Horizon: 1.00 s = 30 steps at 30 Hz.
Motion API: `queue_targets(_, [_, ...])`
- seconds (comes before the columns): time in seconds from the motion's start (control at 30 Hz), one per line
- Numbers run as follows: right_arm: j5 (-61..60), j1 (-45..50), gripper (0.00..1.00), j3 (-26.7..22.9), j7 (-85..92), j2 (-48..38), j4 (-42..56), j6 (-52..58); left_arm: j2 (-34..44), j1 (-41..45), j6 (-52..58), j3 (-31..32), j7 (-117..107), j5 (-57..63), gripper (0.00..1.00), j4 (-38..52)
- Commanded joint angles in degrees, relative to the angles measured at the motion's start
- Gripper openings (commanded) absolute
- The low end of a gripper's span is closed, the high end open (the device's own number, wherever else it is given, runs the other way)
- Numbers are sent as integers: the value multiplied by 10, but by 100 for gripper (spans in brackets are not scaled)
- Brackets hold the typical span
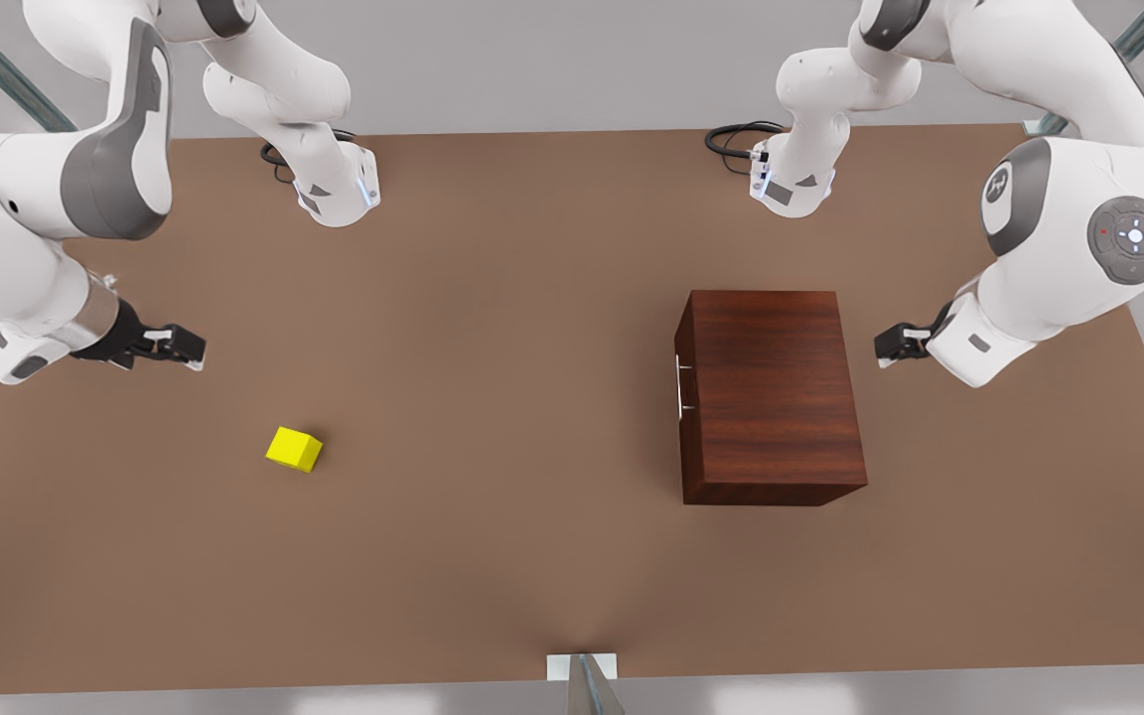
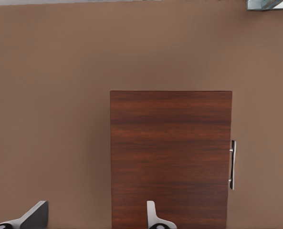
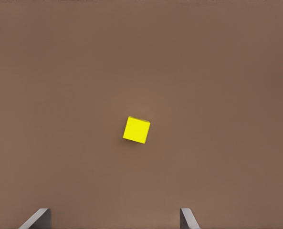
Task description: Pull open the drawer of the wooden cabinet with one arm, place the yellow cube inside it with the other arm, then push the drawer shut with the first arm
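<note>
Both arms poised, drawer shut, nothing grasped yet.

The wooden cabinet (image 1: 771, 397), a dark reddish-brown box of grained wood with a plain flat top, stands on the brown matte surface (image 1: 493, 556) toward the front view's right edge, its thin silver handle (image 1: 680, 385) facing the middle and the drawer flush. The left claw (image 1: 892, 346) hovers just beside the cabinet's back face, on the side away from the handle, fingers spread and empty. The yellow cube (image 1: 294, 449), small, plain-sided and slightly turned, lies well apart toward the front view's left edge; the right claw (image 1: 185, 346) hangs near it, fingers apart, holding nothing. The opening step seems not begun: the left claw would need to travel around to the handle and close on it.
</note>
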<state>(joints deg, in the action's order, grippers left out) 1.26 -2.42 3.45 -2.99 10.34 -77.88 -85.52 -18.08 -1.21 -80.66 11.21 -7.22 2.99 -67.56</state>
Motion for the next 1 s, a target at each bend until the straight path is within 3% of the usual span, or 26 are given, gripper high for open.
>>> queue_targets(0.0, [0, 0, 100, 1, -5, -1, 0, -18, 0, 2, -22, 0, 16, 11, 100, 1])
queue_targets(0.13, [0, -6, 100, 3, -5, 9, -3, -40, -80, 230, -5, 0, -358, 14, 100, 4])
queue_targets(0.17, [0, 0, 100, 4, -6, 29, -3, -66, -107, 292, -21, 0, -466, 65, 100, 4])
queue_targets(0.23, [-1, 0, 100, 5, -6, 71, -4, -112, -144, 338, -50, 1, -579, 77, 100, 5])
queue_targets(0.37, [1, -10, 100, 10, -6, 143, -5, -178, -187, 347, -60, -1, -590, 98, 99, 4])
queue_targets(0.5, [-1, -19, 100, 10, -54, 197, -22, -210, -207, 345, -64, -1, -586, 133, 79, 3])
queue_targets(0.77, [-2, -37, 100, 15, -232, 199, -193, -329, -226, 329, -72, -2, -563, 147, 75, 1])
queue_targets(0.97, [-2, -35, 100, 16, -232, 227, -215, -372, -239, 328, -84, -7, -515, 146, 75, 1])
